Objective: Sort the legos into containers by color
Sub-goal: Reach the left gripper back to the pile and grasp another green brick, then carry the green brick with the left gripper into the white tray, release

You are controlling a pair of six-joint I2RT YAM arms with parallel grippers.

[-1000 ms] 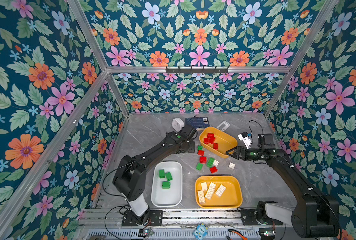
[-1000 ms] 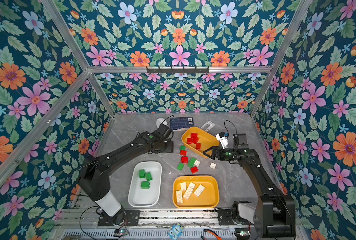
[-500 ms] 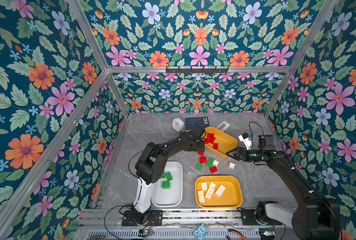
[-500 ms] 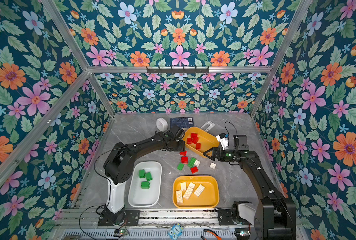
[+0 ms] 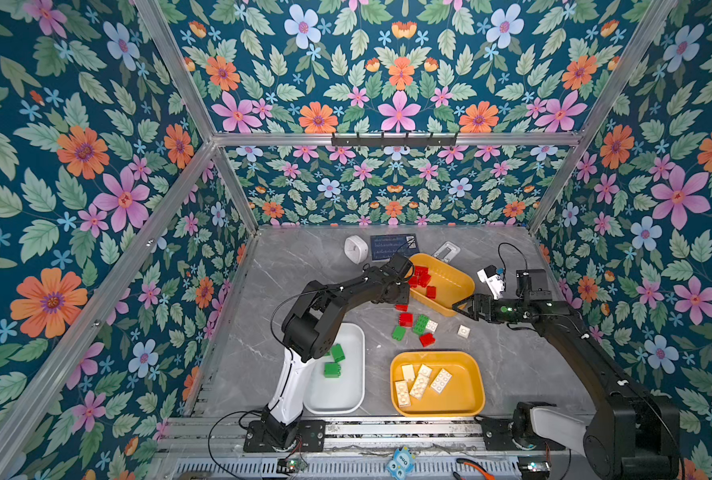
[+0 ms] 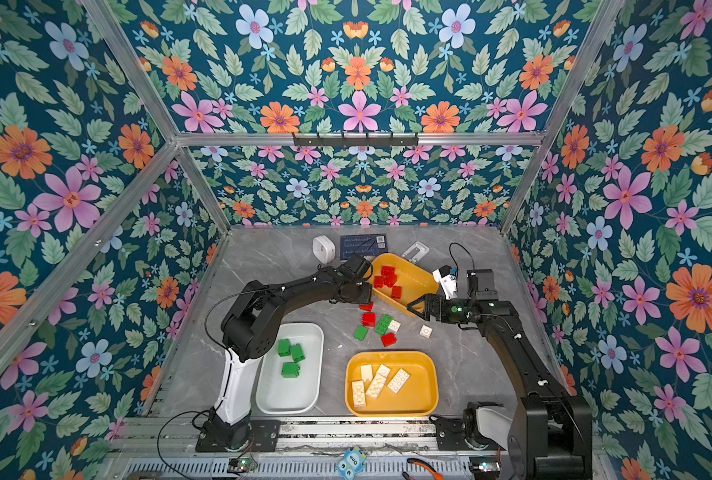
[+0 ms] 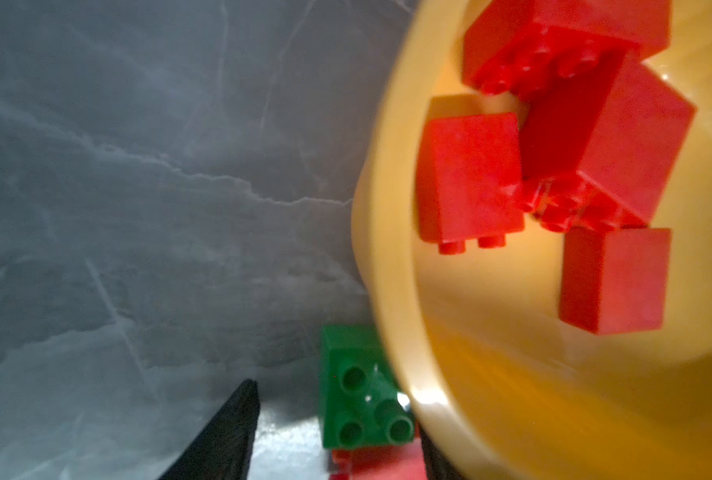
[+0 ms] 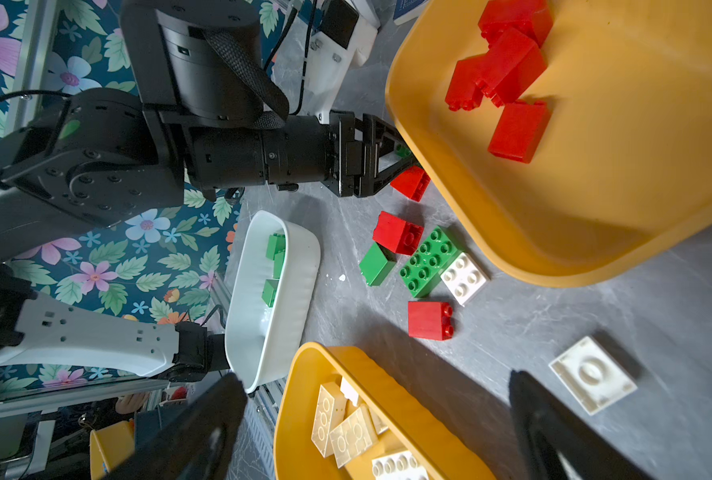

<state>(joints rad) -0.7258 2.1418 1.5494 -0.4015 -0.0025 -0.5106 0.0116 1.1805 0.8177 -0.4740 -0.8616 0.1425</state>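
**A:** Left claw [image 8: 400, 157] is down at the near-left wall of the far yellow tub [image 5: 449, 277]. Its fingers are part spread, with a small green brick [image 7: 360, 395] right between them. Not pinched: there's daylight on one side.

**B:** So that's the crux, the brick tight against the tub wall?

**A:** Yes, and a red brick [image 8: 410, 183] is touching it. Stacked or just side by side, I can't tell. The green one is square, so there's no long axis to line up on.

**B:** Where does green go?

**A:** White tub [image 6: 304, 395], near left, on that arm's own side. Three green bricks are in it.

**B:** The other tubs?

**A:** The far one holds a handful of reds, nothing else. The near yellow tub [image 5: 466, 399] has five cream bricks.

**B:** Right claw [image 5: 459, 307]?

**A:** Spread wide and empty, hanging over the counter [image 5: 304, 270] by the far tub's near corner. The lone cream brick [image 5: 463, 331] lies just to its near side, so that arm is the closer one.

**B:** Loose in the middle?

**A:** Two red, two green, one white. The oblong green brick [image 5: 420, 324] runs roughly near to far.
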